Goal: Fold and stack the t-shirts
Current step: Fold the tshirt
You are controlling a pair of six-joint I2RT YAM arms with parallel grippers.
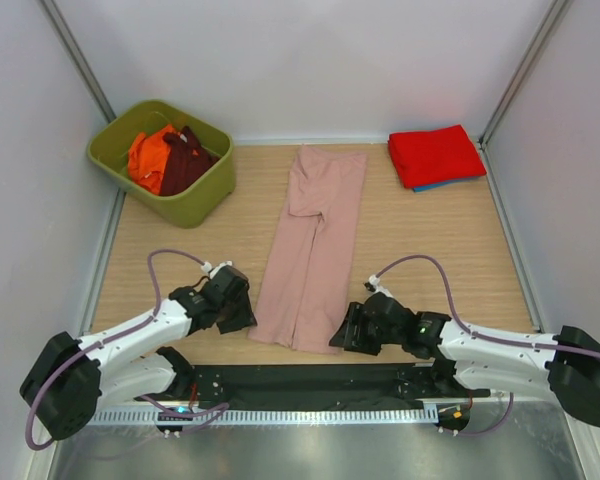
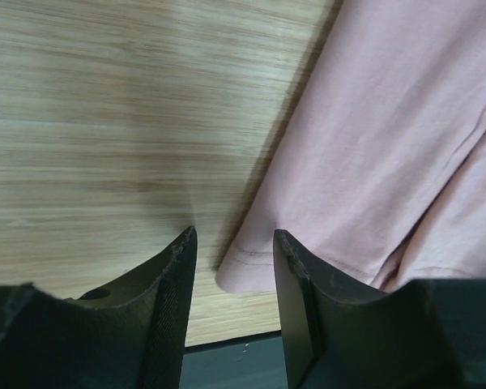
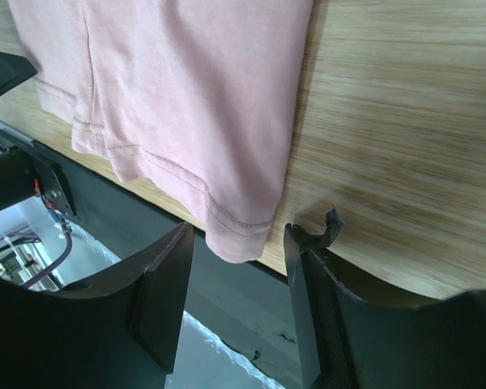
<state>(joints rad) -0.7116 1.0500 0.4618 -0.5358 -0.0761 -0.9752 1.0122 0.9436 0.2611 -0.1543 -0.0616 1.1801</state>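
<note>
A dusty-pink t-shirt (image 1: 312, 250) lies folded lengthwise into a long strip down the middle of the table, its hem at the near edge. My left gripper (image 1: 248, 316) is open at the hem's left corner (image 2: 243, 263), which lies between the jaws. At the hem's right corner (image 3: 239, 235) my right gripper (image 1: 342, 338) is open too, the corner lying between its jaws, just short of the table's edge. A folded red t-shirt (image 1: 435, 152) lies on a blue one (image 1: 432, 186) at the far right. Orange (image 1: 148, 160) and maroon (image 1: 188, 160) t-shirts sit crumpled in the bin.
A green bin (image 1: 208, 196) stands at the far left corner. A black strip (image 1: 300, 380) runs along the table's near edge under the arms. White walls close the table in on three sides.
</note>
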